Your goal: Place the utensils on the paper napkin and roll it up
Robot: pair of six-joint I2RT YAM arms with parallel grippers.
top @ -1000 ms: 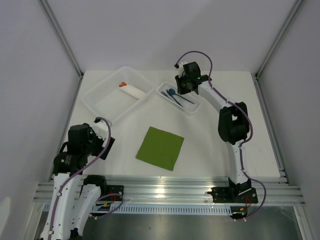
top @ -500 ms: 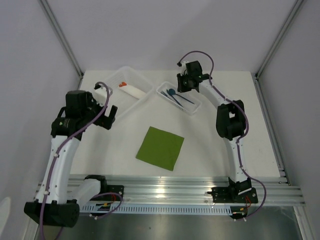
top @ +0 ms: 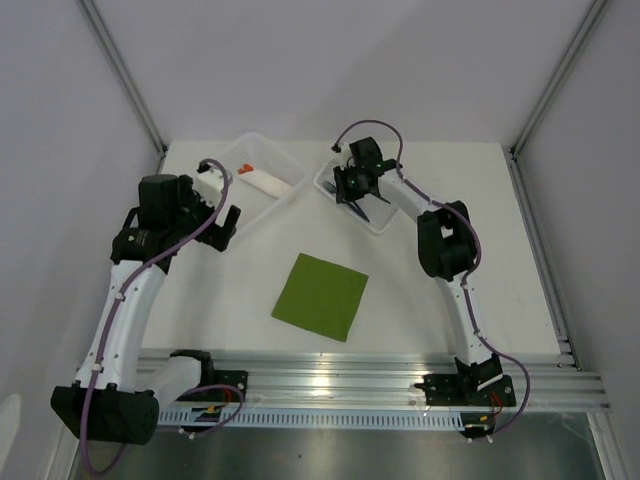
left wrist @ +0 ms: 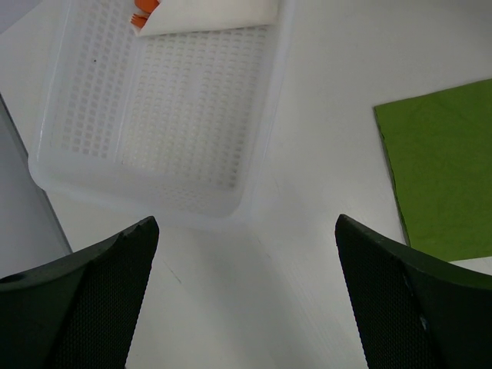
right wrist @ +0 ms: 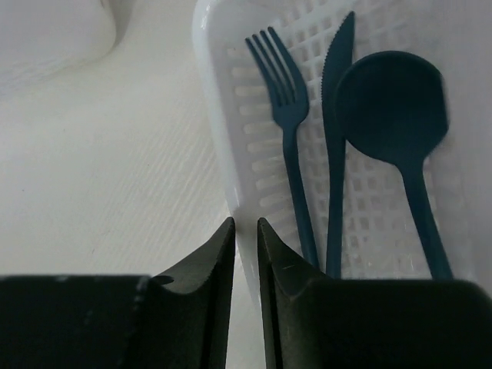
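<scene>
The dark blue utensils, a fork [right wrist: 288, 115], a knife [right wrist: 337, 138] and a spoon [right wrist: 392, 104], lie side by side in a small white basket [right wrist: 219, 115]. In the top view they show partly [top: 357, 208] under my right arm. My right gripper [right wrist: 246, 224] is at the basket's left wall, its jaws closed to a narrow gap with the rim between them; it also shows in the top view [top: 345, 190]. The olive-green napkin [top: 321, 296] lies flat mid-table, also at the left wrist view's right edge [left wrist: 442, 169]. My left gripper [left wrist: 246, 223] is open and empty above bare table, beside the larger basket; it also shows in the top view [top: 228, 225].
A larger white perforated basket [top: 215, 190] stands at the back left and holds a white paper roll with orange tips [top: 262, 180]; both show in the left wrist view, basket [left wrist: 161, 115] and roll [left wrist: 207, 11]. The small basket [top: 390, 215] stands to its right.
My left arm has risen from the near left and swung up to the larger basket's front corner. My right gripper has shifted left onto the small basket's left wall.
</scene>
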